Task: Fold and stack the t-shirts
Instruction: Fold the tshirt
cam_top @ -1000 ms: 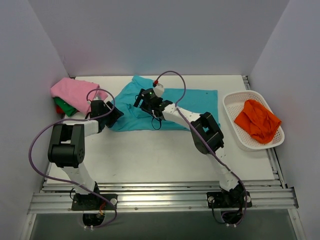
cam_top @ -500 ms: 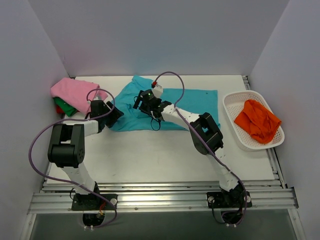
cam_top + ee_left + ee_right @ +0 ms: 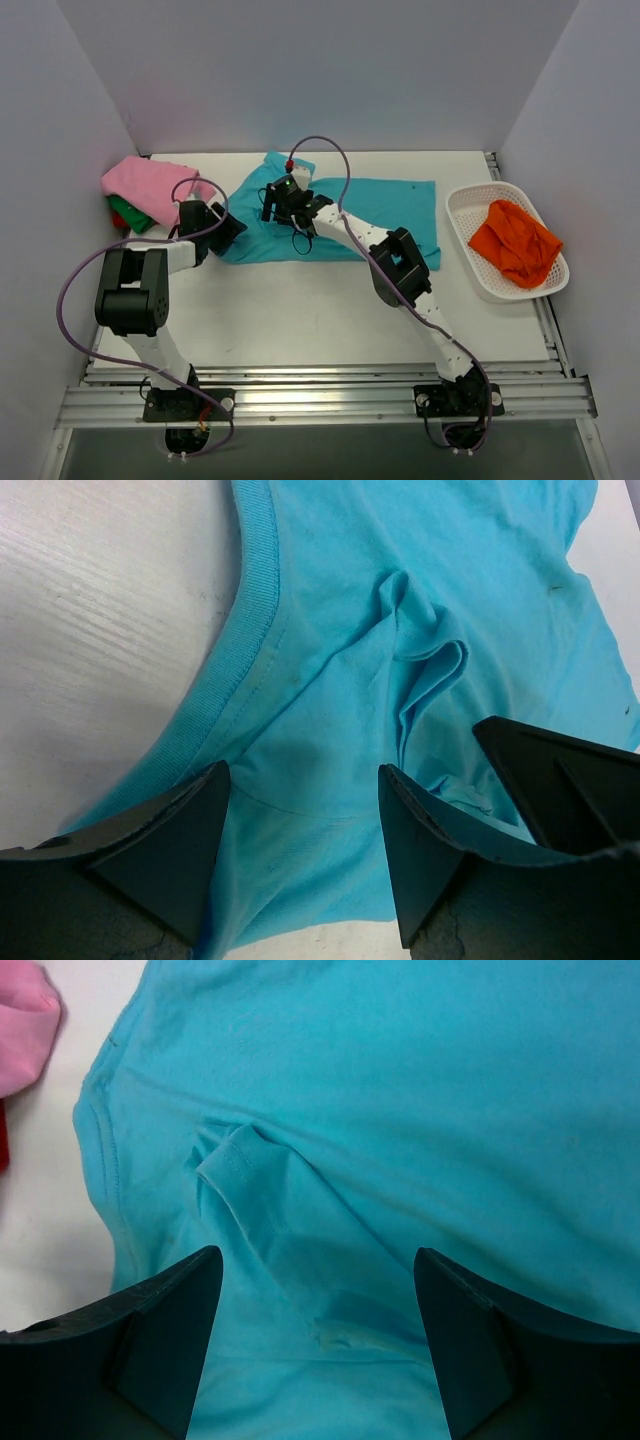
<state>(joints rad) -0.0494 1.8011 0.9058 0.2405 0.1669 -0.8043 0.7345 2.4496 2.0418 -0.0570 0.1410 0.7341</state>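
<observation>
Teal t-shirt (image 3: 385, 205) lies spread on the tabletop (image 3: 300, 300), one end under the left tool (image 3: 300, 805) and the middle under the right tool (image 3: 315, 1280). Both tools are spread and low over the cloth, pinching nothing.

Between the left tool's fingers sits the cloth just inside the ribbed collar (image 3: 255, 580). A bunched fold (image 3: 430, 670) lies ahead and to its right. That placement looks chosen for pinching this corner.

A turned-in sleeve (image 3: 240, 1175) lies just ahead of the right tool's gap, so closing there would suit lifting or smoothing it before a fold.

Beyond the right tool's left finger shows the pink t-shirt (image 3: 25, 1010), presumably the stack's top. The orange t-shirt (image 3: 515, 240) waits in the basket (image 3: 470, 200), well apart from both tools.
</observation>
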